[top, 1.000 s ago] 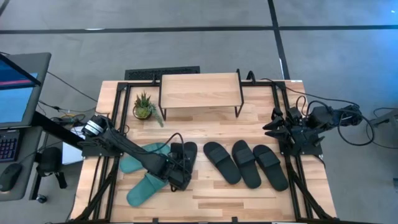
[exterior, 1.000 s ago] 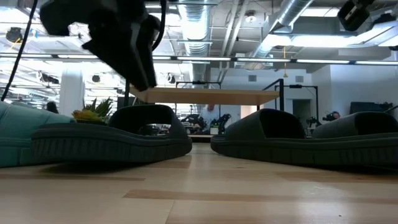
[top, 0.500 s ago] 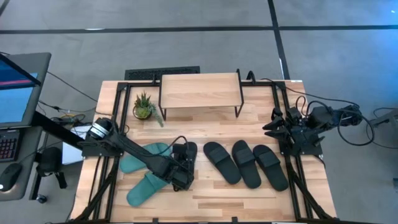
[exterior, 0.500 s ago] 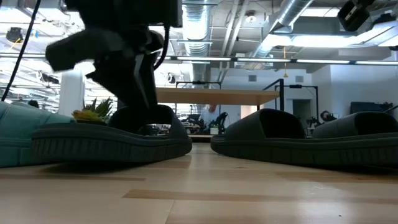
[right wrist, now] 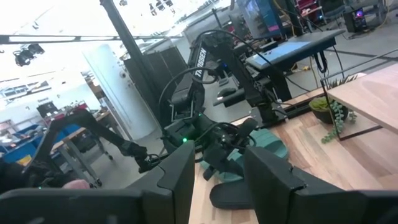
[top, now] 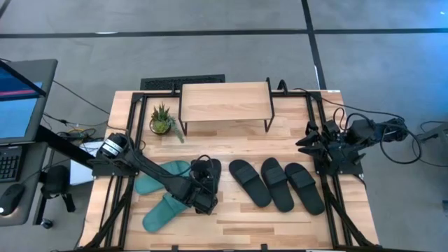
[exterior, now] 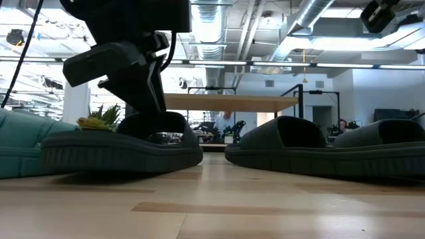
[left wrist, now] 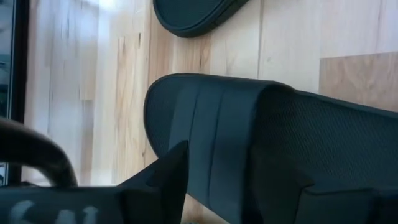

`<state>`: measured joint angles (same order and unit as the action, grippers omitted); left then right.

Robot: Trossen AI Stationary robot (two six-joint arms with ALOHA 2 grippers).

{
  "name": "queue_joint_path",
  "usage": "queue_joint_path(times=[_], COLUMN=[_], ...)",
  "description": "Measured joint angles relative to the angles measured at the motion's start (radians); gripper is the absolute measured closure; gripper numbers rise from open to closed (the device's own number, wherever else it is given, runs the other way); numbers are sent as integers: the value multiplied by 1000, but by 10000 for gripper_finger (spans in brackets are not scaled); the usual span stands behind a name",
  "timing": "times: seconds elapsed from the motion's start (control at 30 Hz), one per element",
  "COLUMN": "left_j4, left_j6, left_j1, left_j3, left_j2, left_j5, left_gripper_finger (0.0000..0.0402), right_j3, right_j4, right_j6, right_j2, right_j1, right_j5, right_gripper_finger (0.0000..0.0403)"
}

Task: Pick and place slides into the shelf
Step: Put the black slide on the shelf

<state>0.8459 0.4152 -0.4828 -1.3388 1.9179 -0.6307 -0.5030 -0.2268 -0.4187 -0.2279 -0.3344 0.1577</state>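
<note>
My left gripper [top: 202,191] reaches over the table's middle and is down on a black slide [top: 211,168], which lies flat next to two teal slides [top: 162,173] [top: 158,213]. The low view shows the left gripper [exterior: 150,106] descending onto this slide [exterior: 119,151]. In the left wrist view the slide [left wrist: 217,118] fills the gap of the gripper [left wrist: 227,199]. Three more black slides [top: 276,183] lie side by side to the right. The shelf [top: 225,102] stands on thin black legs at the far edge. My right gripper [top: 313,143] waits, open, at the right edge. My left gripper comes from above, slanting down from the table's left, with a finger [left wrist: 166,177] on either side of the slide's raised strap part [left wrist: 249,143] in its far half. Whether one finger is under the strap cannot be told. The slide's sole [exterior: 126,159] rests on the table.
A small potted plant [top: 162,119] stands left of the shelf. Black frame rails [top: 126,140] run along both table sides. A monitor and keyboard [top: 17,105] sit beyond the left edge. Bare wood lies between the slides and the shelf.
My left gripper has come down onto the black slide from above, moving slightly toward the table's far edge. In the low view the slide has shifted a little under it. The right arm has kept still.
</note>
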Motion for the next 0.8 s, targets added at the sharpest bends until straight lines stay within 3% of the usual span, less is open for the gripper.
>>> queue_joint_path(times=[0.3, 0.47, 0.8], left_j4=[0, -2, 3], left_j6=[35, 43, 75], left_j1=[16, 30, 35], left_j3=[2, 2, -2], left_j2=[0, 0, -1], left_j5=[24, 20, -11], left_gripper_finger=[325, 387, 399], right_j3=[0, 0, 0], right_j4=[0, 0, 0], right_j6=[0, 0, 0], right_j2=[0, 0, 0], right_j1=[0, 0, 0], right_j5=[0, 0, 0], right_gripper_finger=[278, 278, 278])
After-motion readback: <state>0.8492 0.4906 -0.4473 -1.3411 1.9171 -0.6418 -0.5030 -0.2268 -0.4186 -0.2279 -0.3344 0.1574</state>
